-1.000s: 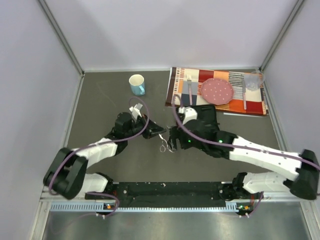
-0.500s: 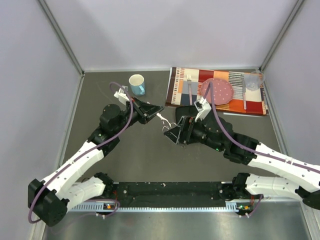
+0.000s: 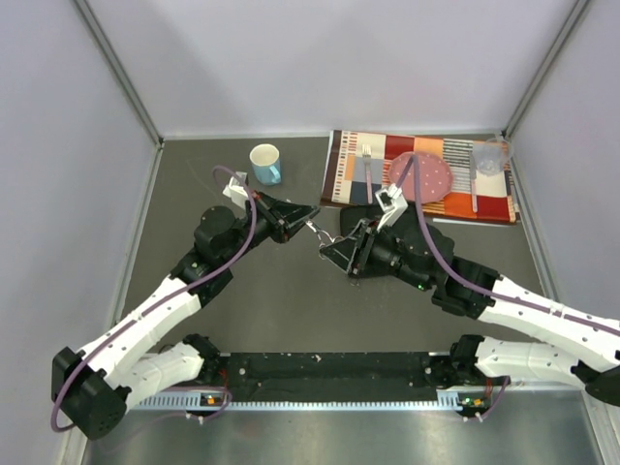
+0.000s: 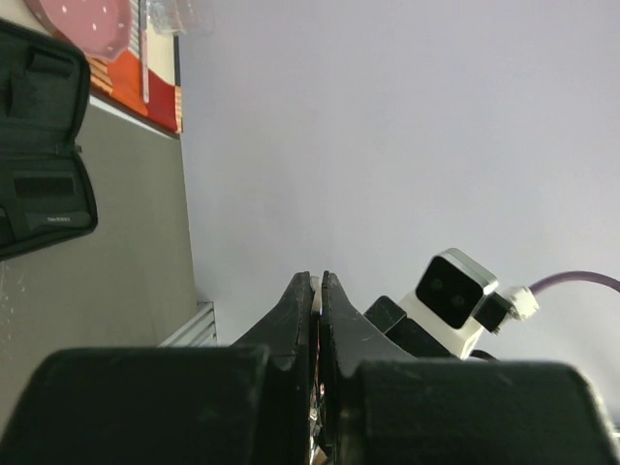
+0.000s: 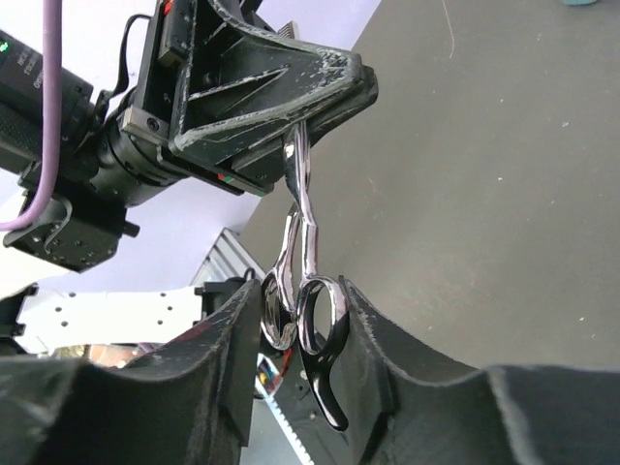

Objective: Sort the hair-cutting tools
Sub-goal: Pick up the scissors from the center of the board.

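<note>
Right wrist: left jaws tight on scissors point(image 5: 308, 237) blades; right jaws around handle loops, grip unclear.

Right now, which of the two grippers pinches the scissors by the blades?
The left gripper: its jaws are shut on the blade end of the silver scissors, while the right gripper only flanks the finger loops.

Dark grey worktop point(image 3: 242, 320), matte, faintly scuffed. Near the far edge, left of centre, a light blue mug point(image 3: 264, 163), upright, handle toward the near edge. In the far right corner a striped placemat point(image 3: 341, 160), orange, red, white and brown, long side along the far edge. Close beside the placemat's near edge, a black zip case point(image 4: 44, 194), lying flat.
</note>
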